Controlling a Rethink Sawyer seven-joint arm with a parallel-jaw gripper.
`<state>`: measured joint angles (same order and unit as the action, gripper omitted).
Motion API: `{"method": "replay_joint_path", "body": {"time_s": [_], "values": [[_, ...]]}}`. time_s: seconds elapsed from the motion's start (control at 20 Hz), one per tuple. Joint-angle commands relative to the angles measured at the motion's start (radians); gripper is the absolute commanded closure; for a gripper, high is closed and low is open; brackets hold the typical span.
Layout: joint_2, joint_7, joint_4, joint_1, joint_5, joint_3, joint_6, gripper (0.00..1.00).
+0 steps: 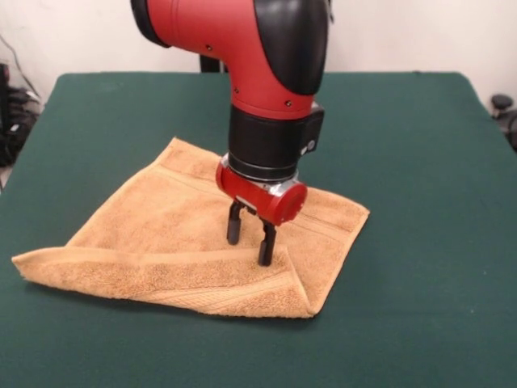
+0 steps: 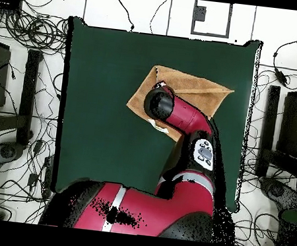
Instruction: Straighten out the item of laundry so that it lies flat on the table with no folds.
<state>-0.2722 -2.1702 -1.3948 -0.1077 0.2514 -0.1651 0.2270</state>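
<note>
Hovering jaws parted over folded towel (image 1: 194, 234).

No readable text, label, brand or number shows in either view

A dark green table (image 1: 420, 242) carries one orange-tan towel (image 1: 161, 234) lying near its middle, the towel's near edge folded back over itself in a thick band running left to right.
</note>
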Motion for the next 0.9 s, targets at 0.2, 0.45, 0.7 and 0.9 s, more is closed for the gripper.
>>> {"method": "replay_joint_path", "body": {"time_s": [0.2, 0.45, 0.7, 0.9], "values": [[0.067, -0.209, -0.072, 0.004, 0.059, 0.106, -0.056, 0.0], [0.055, -0.221, -0.084, -0.006, 0.064, 0.127, -0.098, 0.0], [0.011, -0.231, -0.09, 0.0, 0.083, 0.112, -0.071, 0.0], [-0.019, -0.234, -0.1, 0.01, 0.093, 0.097, -0.048, 0.0]]}}
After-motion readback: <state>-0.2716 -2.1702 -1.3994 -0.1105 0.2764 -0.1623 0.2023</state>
